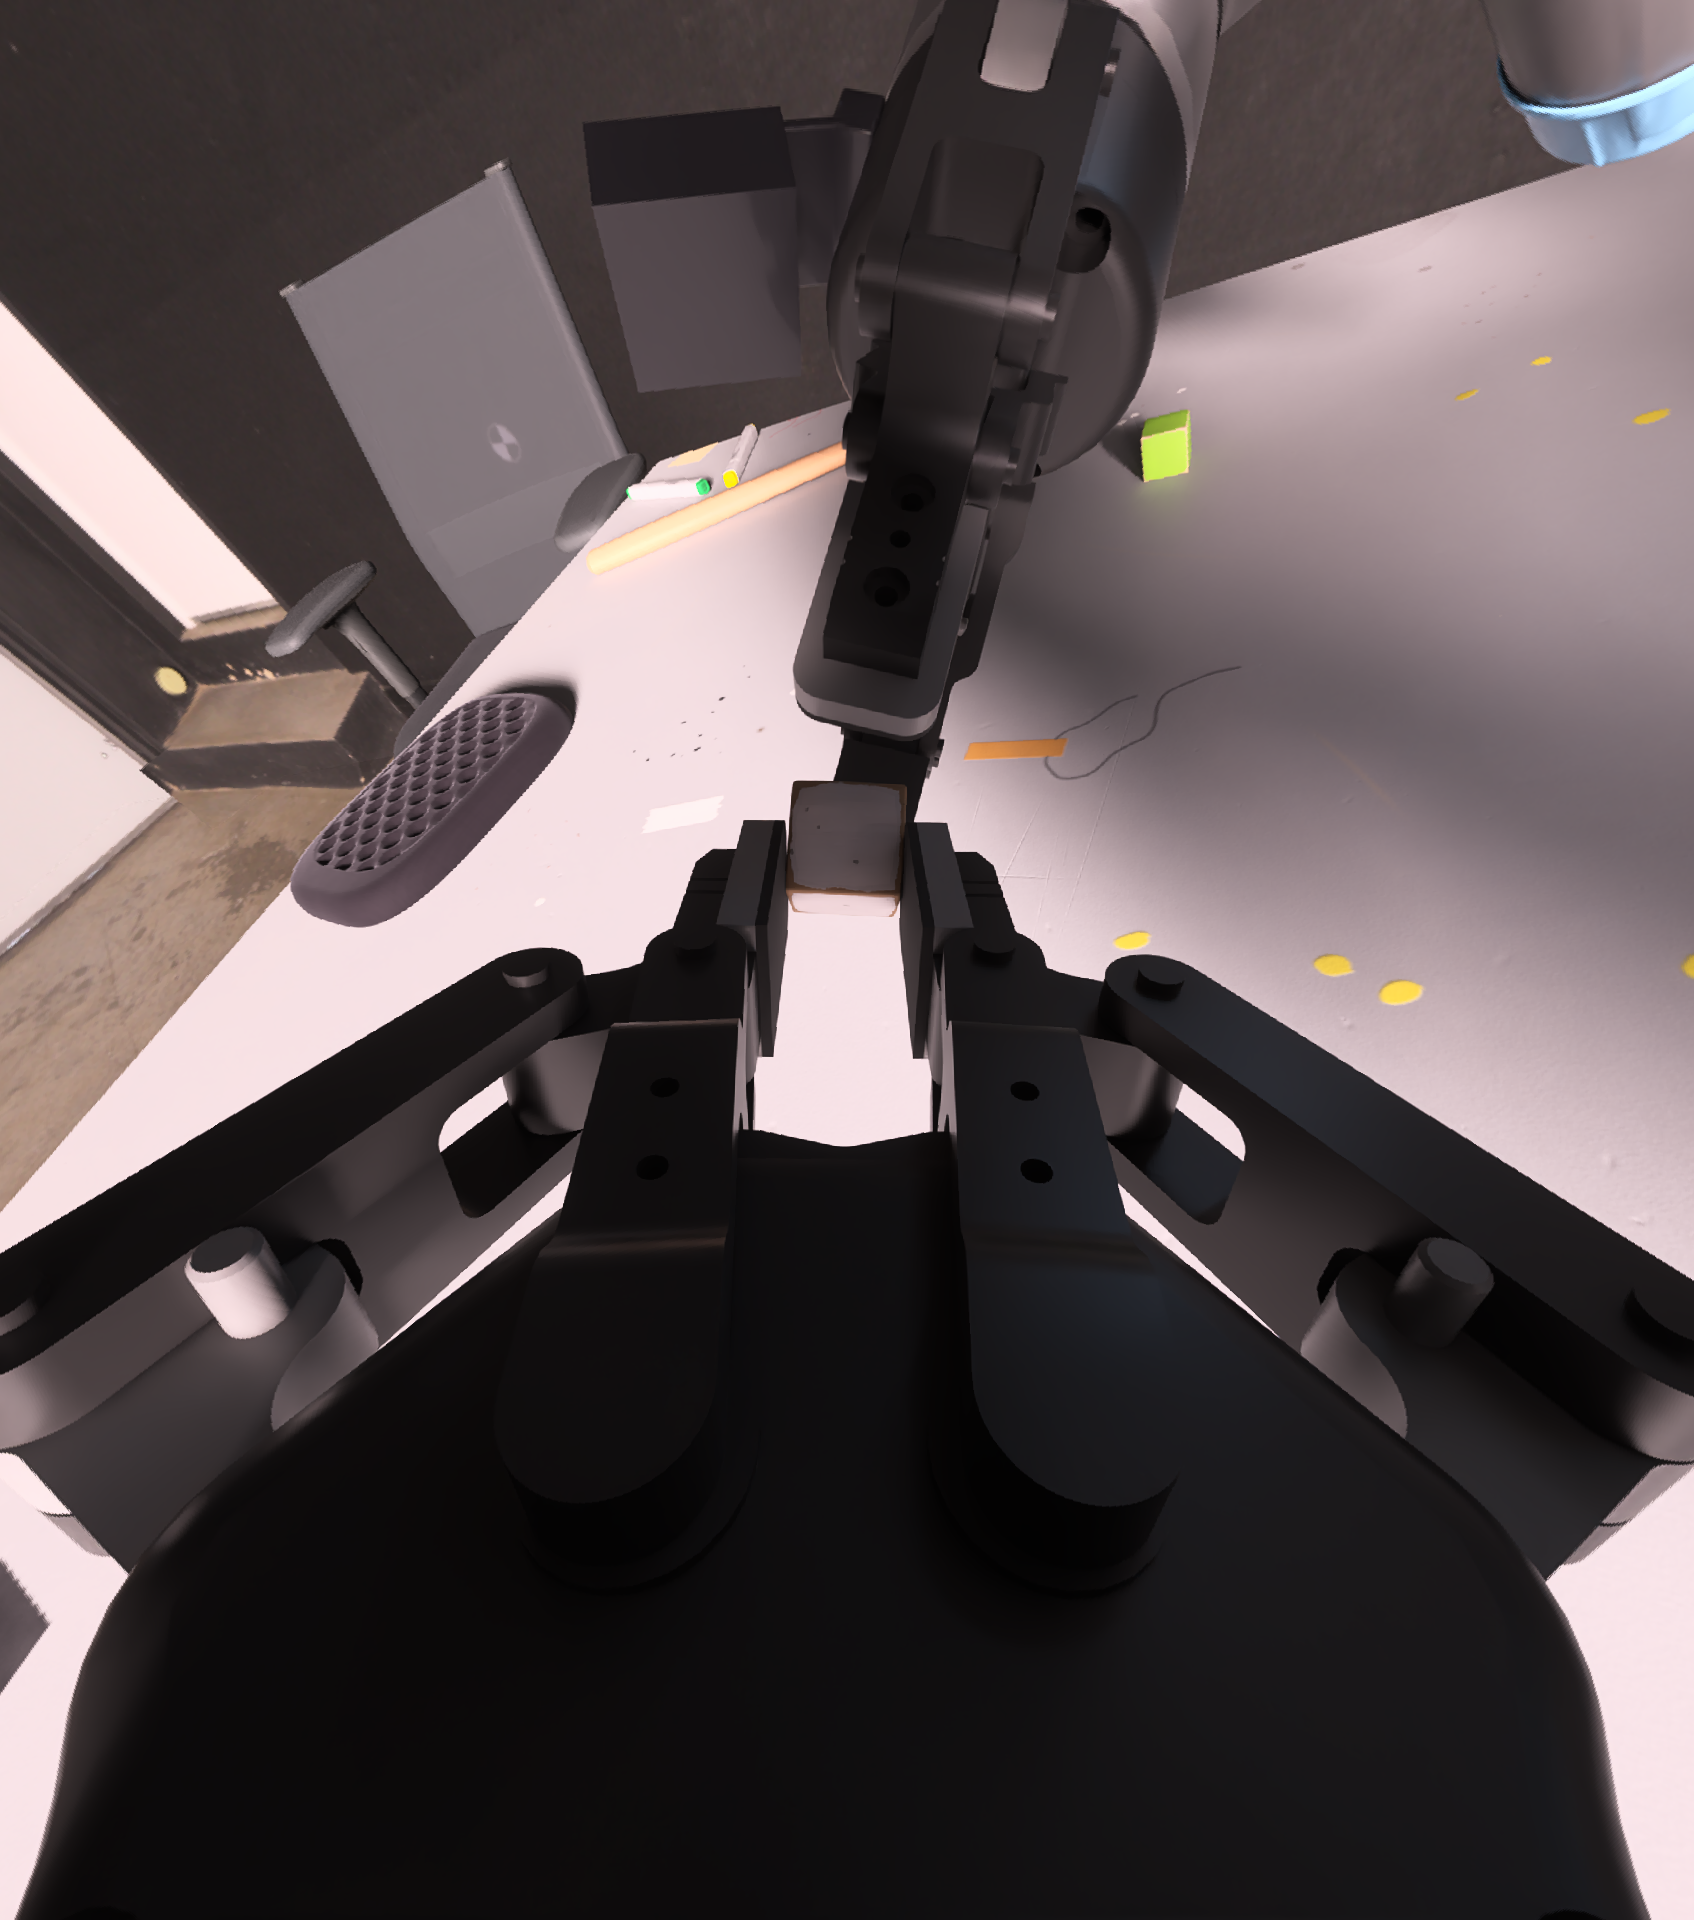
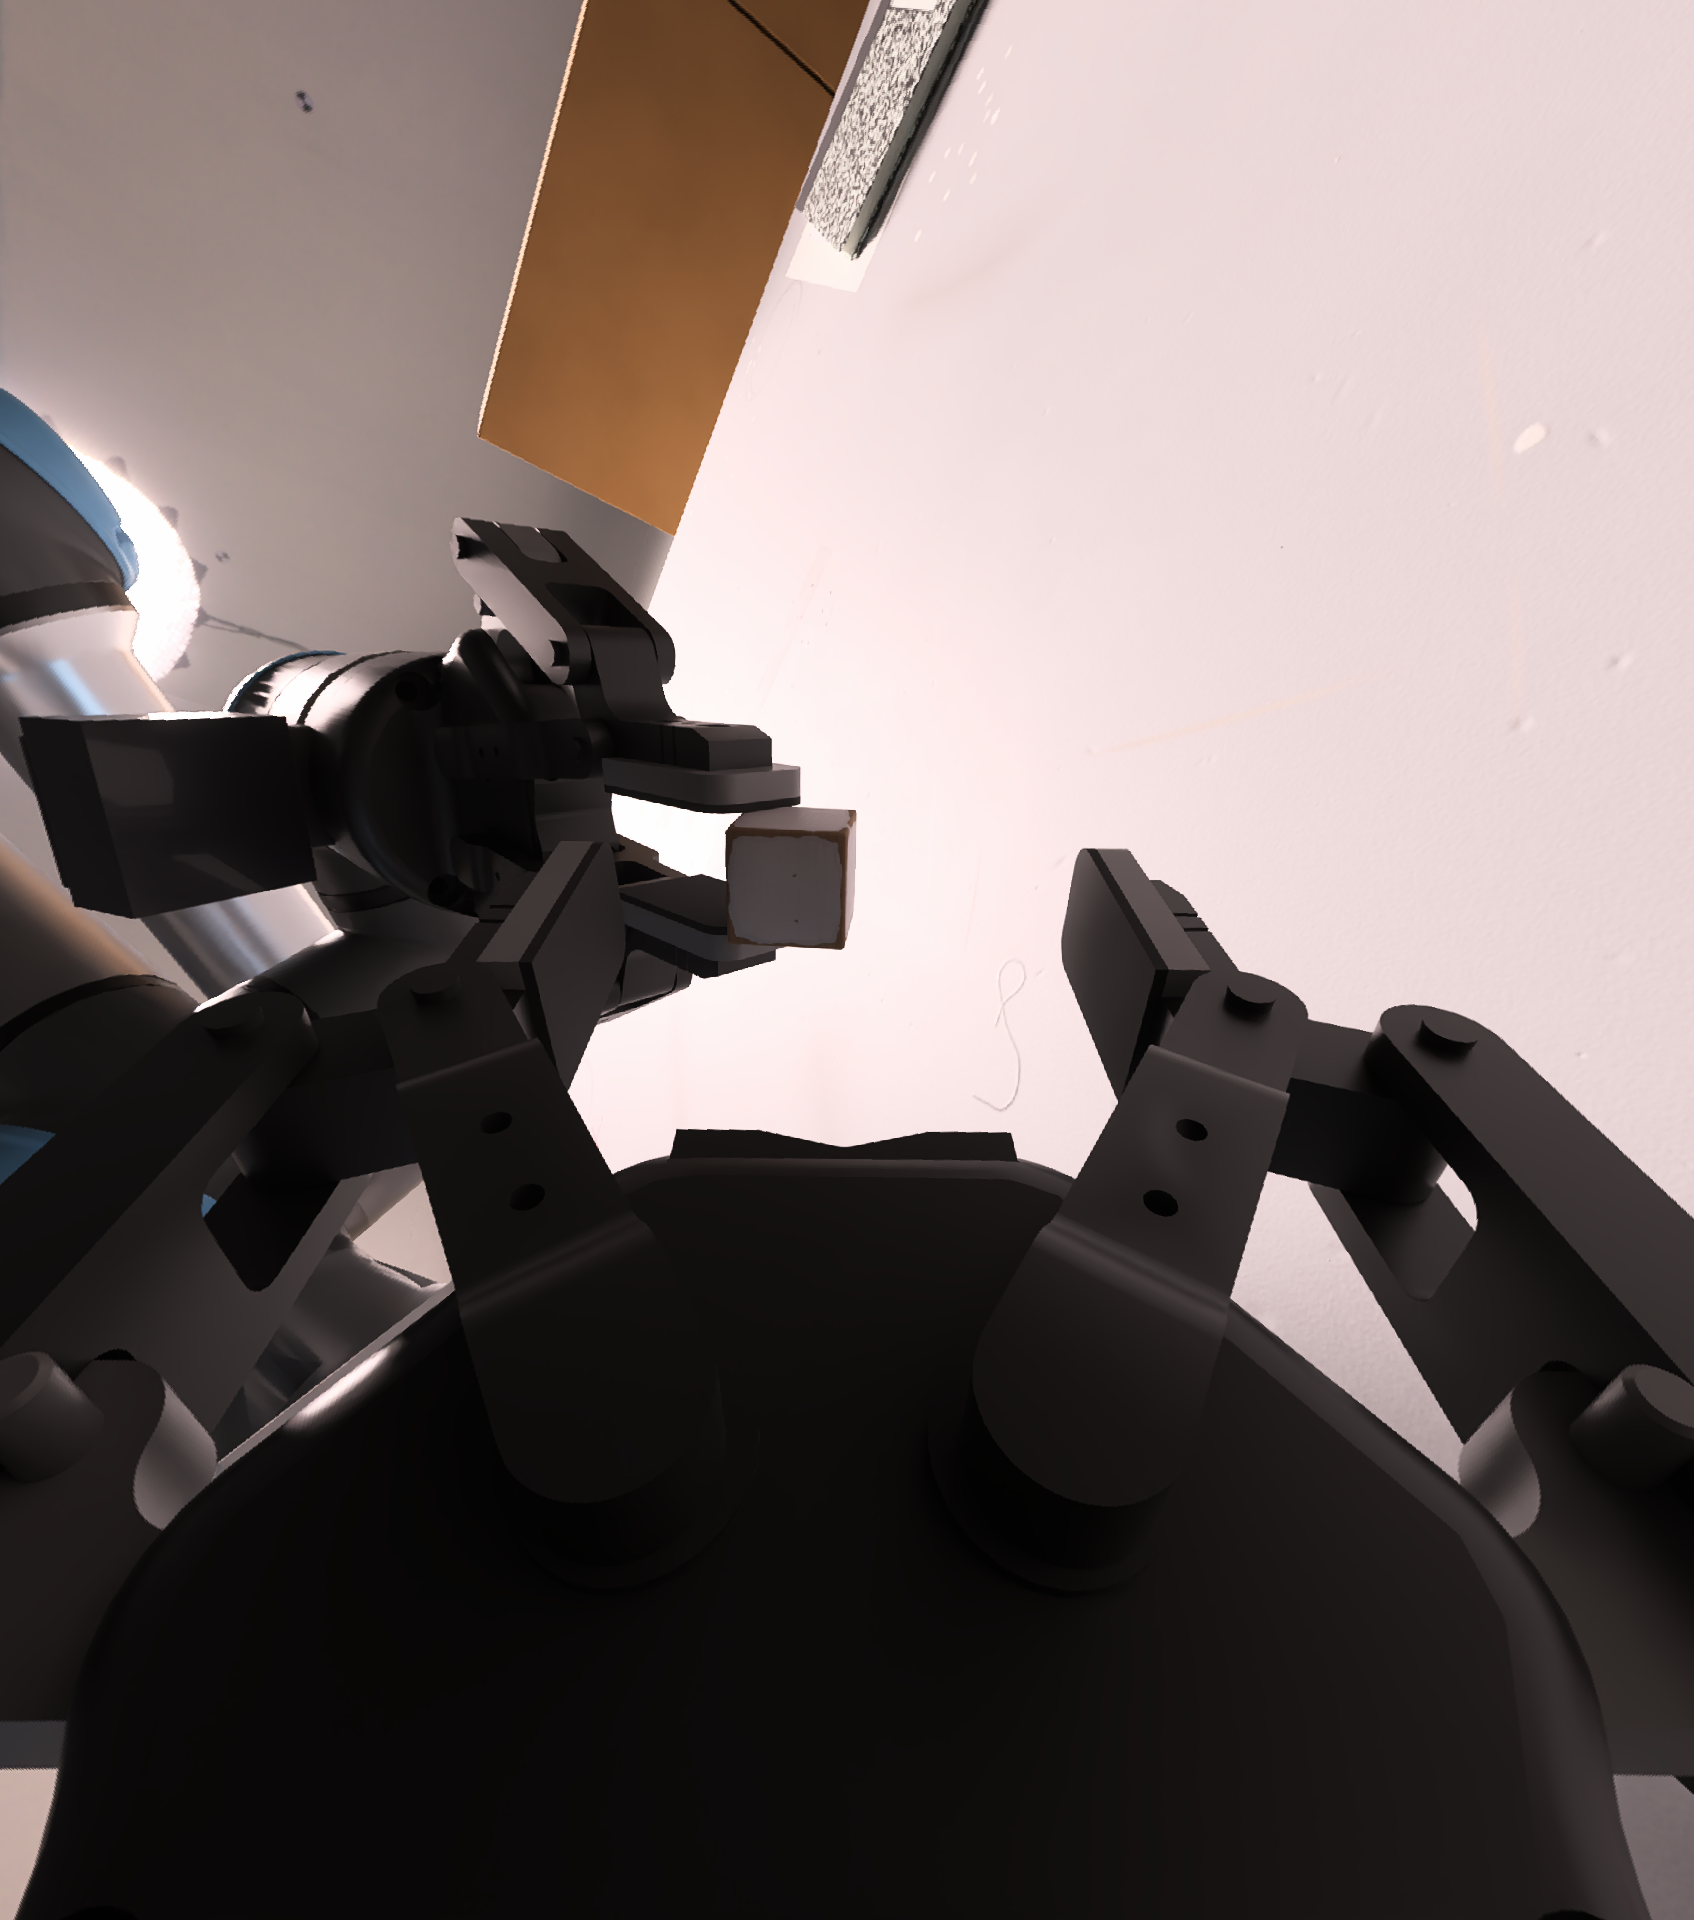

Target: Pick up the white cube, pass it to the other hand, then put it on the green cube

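In the left wrist view my left gripper (image 1: 841, 868) is shut on the white cube (image 1: 843, 854), held at the fingertips above the white table (image 1: 1342, 831). My right gripper (image 1: 879, 727) reaches down from above, its fingers just behind the cube. The green cube (image 1: 1166, 445) sits on the table farther back, to the right. In the right wrist view my right gripper (image 2: 843, 935) is open and empty. The white cube (image 2: 789, 881) sits just beyond its fingertips, nearer its left finger, clamped top and bottom by the left gripper (image 2: 734, 868).
A wooden stick (image 1: 718, 509) and markers (image 1: 677, 486) lie near the table's far edge. A strip of orange tape (image 1: 1014, 749) and yellow dots (image 1: 1333, 966) mark the table. A dark honeycomb-patterned object lies at the left edge. A brown board (image 2: 645, 260) shows in the right wrist view.
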### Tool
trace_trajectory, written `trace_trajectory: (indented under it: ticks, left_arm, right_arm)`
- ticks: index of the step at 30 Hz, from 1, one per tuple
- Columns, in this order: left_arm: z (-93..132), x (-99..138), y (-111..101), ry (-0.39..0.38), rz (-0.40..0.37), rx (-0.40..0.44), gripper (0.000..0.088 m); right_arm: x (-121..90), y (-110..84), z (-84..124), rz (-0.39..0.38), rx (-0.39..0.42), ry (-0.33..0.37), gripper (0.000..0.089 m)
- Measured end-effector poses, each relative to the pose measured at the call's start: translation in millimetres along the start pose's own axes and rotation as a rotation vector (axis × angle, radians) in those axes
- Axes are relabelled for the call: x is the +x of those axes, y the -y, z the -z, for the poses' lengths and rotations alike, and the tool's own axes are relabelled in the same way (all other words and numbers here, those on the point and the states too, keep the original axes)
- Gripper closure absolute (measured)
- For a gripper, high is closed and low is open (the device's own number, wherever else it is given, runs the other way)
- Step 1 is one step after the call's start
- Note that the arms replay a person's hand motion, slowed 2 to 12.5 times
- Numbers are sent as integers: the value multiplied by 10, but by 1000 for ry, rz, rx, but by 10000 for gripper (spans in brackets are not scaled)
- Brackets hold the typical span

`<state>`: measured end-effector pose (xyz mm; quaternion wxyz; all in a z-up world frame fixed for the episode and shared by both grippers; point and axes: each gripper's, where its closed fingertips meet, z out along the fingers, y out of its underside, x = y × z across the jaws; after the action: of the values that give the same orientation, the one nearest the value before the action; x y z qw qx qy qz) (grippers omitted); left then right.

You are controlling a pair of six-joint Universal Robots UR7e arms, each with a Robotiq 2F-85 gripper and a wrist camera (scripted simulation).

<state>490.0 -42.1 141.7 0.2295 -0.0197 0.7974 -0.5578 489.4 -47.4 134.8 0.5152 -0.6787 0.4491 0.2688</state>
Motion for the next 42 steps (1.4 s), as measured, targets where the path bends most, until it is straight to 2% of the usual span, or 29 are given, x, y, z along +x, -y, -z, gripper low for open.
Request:
trace_trajectory:
  ticks: [6, 14, 19, 23, 34, 42]
  left_arm:
    - [-6, 12, -20, 1, -6, -12, 682]
    - [-12, 17, -35, 8, -17, -24, 682]
    - [-14, 28, -43, 8, -23, -27, 681]
    - [-12, 29, -79, 10, -23, -37, 681]
    - [-17, 46, -70, 9, -27, -26, 684]
    - [-30, 100, -41, -20, 4, 13, 683]
  right_arm:
    - [0, -1, -34, -2, -8, 3, 205]
    - [-7, -14, -74, -3, -24, 12, 323]
    - [-21, -22, -93, -3, -34, 24, 443]
    - [-64, -26, -101, 3, -40, 47, 580]
    - [-71, -40, -85, 25, -56, 45, 591]
    - [-71, -69, -40, 55, -71, 17, 596]
